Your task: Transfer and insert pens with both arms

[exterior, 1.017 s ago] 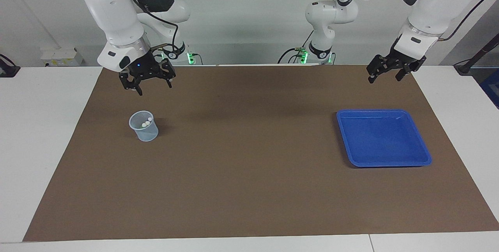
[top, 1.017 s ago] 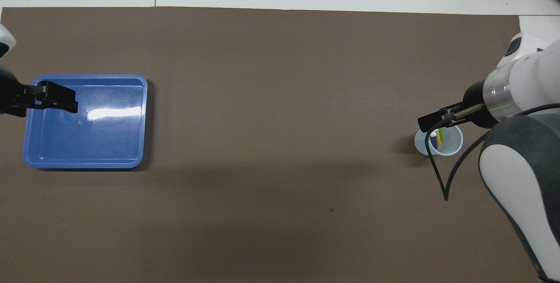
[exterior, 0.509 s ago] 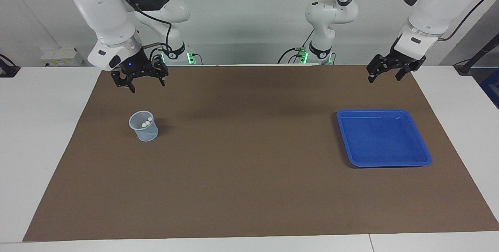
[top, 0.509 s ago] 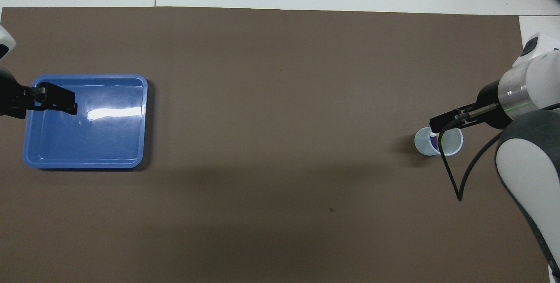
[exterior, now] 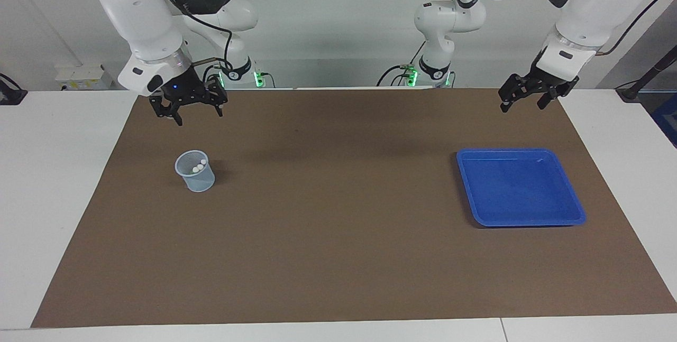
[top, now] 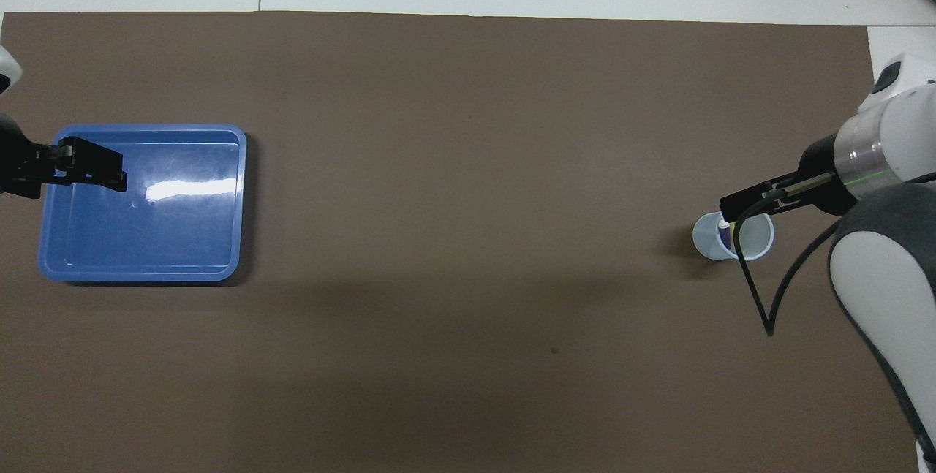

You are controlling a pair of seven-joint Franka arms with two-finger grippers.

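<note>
A pale translucent cup (exterior: 195, 173) stands on the brown mat toward the right arm's end. The pens (exterior: 198, 166) stand in it, and three whitish ends show at its mouth. From above only the purple pen (top: 725, 235) shows clearly inside the cup (top: 753, 243); the right gripper and its cable cover the others. My right gripper (exterior: 199, 117) (top: 731, 204) hangs open and empty, raised over the mat close to the cup. My left gripper (exterior: 521, 107) (top: 110, 169) is open and empty too, waiting high over the mat beside the tray.
A blue tray (exterior: 521, 188) (top: 183, 239) with nothing in it lies on the mat toward the left arm's end. Two smaller white arms with green-lit bases (exterior: 433, 75) stand at the robots' edge of the table. The brown mat (exterior: 338, 236) covers most of the table.
My right gripper has drawn back slightly toward its base, still open and empty. The left arm, cup, pens and tray have not moved.
</note>
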